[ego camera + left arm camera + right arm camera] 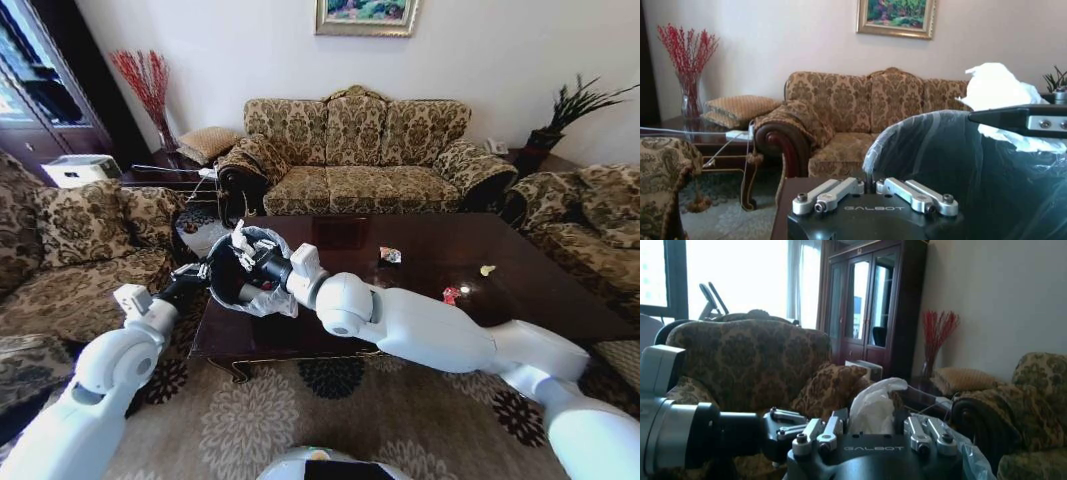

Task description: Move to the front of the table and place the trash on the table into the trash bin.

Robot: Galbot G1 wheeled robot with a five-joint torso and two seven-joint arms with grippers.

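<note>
From the head view, the left gripper (207, 268) grips the rim of the trash bin (243, 275) over the table's (300, 330) left end. The bin is tipped, mouth toward the robot. The right gripper (243, 252) pinches crumpled white paper (240, 238) at the mouth. Small scraps (390, 255) lie on the table.

The left wrist view shows the paper (997, 87) above the bag-lined rim (920, 120).

The right wrist view shows the paper (875, 405) between the fingers (830, 432); the bin's inside is hidden.
</note>
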